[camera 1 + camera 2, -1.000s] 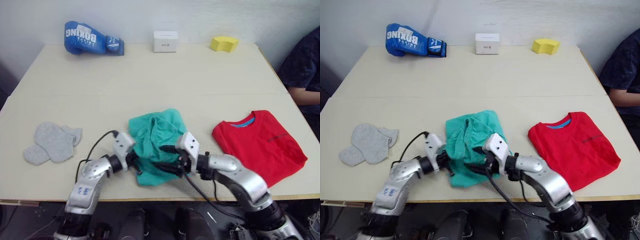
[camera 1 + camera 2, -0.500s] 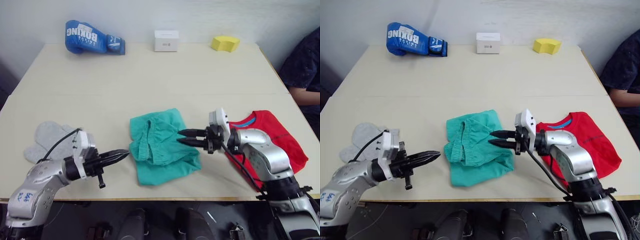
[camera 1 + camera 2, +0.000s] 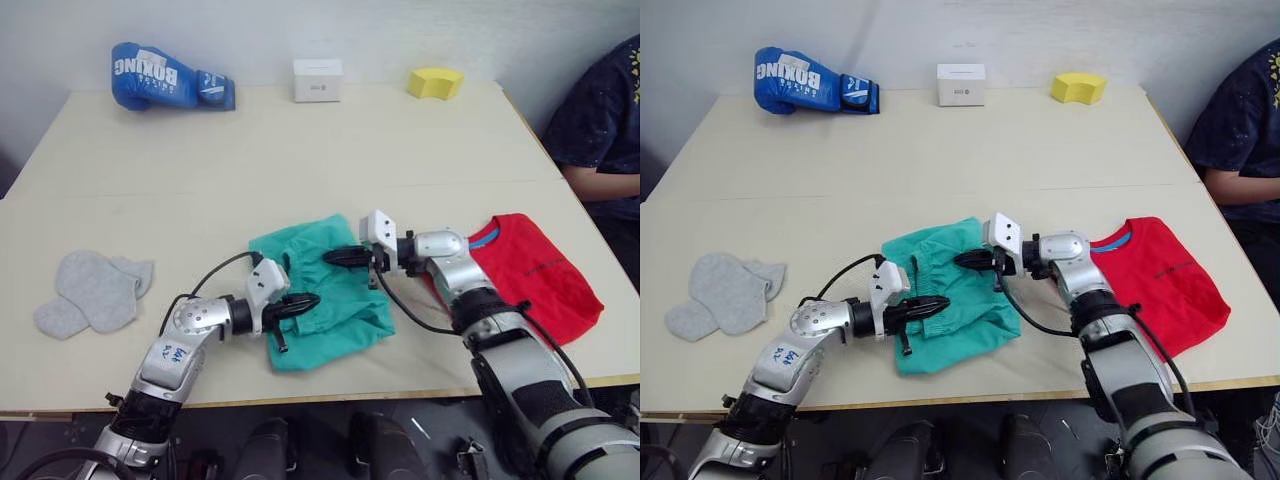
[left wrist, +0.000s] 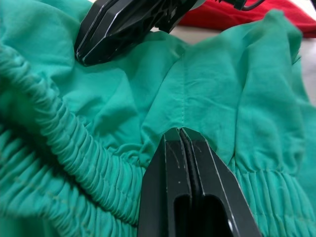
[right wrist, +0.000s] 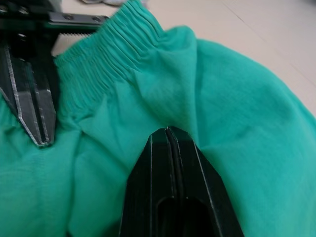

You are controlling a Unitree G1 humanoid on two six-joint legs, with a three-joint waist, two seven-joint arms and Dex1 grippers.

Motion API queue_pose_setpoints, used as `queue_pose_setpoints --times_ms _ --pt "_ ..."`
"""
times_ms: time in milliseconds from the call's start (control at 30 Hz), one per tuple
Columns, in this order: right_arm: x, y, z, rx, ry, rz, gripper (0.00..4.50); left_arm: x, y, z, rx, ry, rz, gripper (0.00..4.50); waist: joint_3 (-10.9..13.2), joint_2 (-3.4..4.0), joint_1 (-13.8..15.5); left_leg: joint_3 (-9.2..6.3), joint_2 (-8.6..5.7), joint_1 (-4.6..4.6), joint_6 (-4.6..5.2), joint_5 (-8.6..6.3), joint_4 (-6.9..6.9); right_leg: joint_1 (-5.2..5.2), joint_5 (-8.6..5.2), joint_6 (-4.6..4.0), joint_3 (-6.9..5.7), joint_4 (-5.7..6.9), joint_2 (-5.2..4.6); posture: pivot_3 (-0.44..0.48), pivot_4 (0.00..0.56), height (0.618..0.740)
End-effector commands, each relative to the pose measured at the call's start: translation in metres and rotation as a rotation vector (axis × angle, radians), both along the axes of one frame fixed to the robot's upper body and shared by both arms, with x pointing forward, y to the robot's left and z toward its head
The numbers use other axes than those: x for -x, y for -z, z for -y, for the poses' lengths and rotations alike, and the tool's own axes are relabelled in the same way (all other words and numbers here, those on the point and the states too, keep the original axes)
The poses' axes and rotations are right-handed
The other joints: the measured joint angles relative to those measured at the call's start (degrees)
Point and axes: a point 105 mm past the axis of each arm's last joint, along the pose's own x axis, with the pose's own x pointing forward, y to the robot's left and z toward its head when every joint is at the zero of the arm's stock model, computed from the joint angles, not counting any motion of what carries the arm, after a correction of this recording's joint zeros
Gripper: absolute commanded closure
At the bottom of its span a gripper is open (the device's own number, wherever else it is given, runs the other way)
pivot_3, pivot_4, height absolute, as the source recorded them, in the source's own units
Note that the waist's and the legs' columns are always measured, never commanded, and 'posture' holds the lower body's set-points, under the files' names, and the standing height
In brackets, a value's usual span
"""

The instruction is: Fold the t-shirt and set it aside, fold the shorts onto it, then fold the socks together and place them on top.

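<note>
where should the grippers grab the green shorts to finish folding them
Probably by the gathered waistband of the shorts, one gripper near each end, coming in low from the robot's near edge. The ribbed elastic bunches into a thick ridge, easier to pinch than the thin cloth. The left gripper and right gripper are shut, resting over them.

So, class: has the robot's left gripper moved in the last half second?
Yes. The left gripper, fingers shut, has come in from the bare table onto the shorts, away from the socks.
</note>
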Motion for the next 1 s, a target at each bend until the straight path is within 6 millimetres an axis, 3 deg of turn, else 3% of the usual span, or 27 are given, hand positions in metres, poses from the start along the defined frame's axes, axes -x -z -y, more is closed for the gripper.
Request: queue_pose_setpoints --times_ms 33,100,233,433,567,633,767,1000 --pt "-0.017 -0.015 0.001 -0.087 0.119 0.058 4.48 0.008 0.018 -0.006 -0.048 -0.04 -0.066 4.5 0.0 0.0 -0.07 -0.02 0.0 0.0 -0.02 0.0 0.0 0.0 0.0 0.0 0.0 0.01 0.0 0.0 0.15 0.74" --pt "-0.029 -0.02 0.005 -0.11 0.221 0.106 4.48 0.006 0.018 -0.008 -0.062 -0.059 -0.056 4.5 0.0 0.0 -0.06 -0.03 0.0 0.04 -0.05 0.01 0.0 0.01 0.0 0.0 0.01 0.03 0.0 0.0 0.15 0.74" --pt "-0.036 -0.034 0.017 -0.203 0.294 0.116 4.48 -0.006 -0.002 -0.007 -0.027 -0.091 0.011 4.5 0.0 0.01 -0.05 -0.06 0.0 0.05 -0.12 0.03 0.0 0.01 0.0 -0.01 0.02 0.06 -0.01 0.0 0.15 0.74" --pt "-0.016 -0.05 0.043 -0.314 0.157 0.108 4.48 -0.003 -0.056 0.002 0.147 0.006 0.155 4.5 0.01 0.01 0.18 -0.07 0.0 0.03 -0.12 0.04 0.0 0.01 0.0 -0.01 0.0 0.09 -0.01 0.0 0.15 0.74" --pt "0.012 -0.03 0.054 -0.272 0.1 0.1 4.48 -0.009 -0.08 0.003 0.21 0.014 0.214 4.5 0.01 0.01 0.33 -0.13 -0.01 0.0 -0.12 0.04 0.02 0.06 0.0 0.0 -0.05 0.0 -0.03 0.0 0.15 0.74" --pt "0.025 -0.015 0.053 -0.255 0.097 0.081 4.48 -0.015 -0.078 0.004 0.194 0.006 0.205 4.5 0.01 0.01 0.35 -0.14 -0.01 0.01 -0.12 0.04 0.0 0.08 0.0 0.0 -0.08 0.0 -0.03 0.0 0.15 0.74" --pt "0.053 0.014 0.044 -0.193 0.074 0.072 4.48 -0.03 -0.044 0.005 0.076 -0.067 0.121 4.5 0.01 0.02 0.02 -0.04 -0.03 0.06 -0.12 0.04 0.0 0.06 0.0 0.0 -0.02 0.09 0.0 0.0 0.15 0.74" --pt "0.096 0.018 0.037 -0.15 0.007 0.076 4.48 -0.033 -0.003 -0.001 -0.047 -0.118 0.045 4.5 0.01 0.01 0.64 -0.04 -0.02 0.11 -0.23 -0.02 -0.01 -0.03 0.0 0.0 0.05 0.22 -0.02 0.0 0.15 0.74"
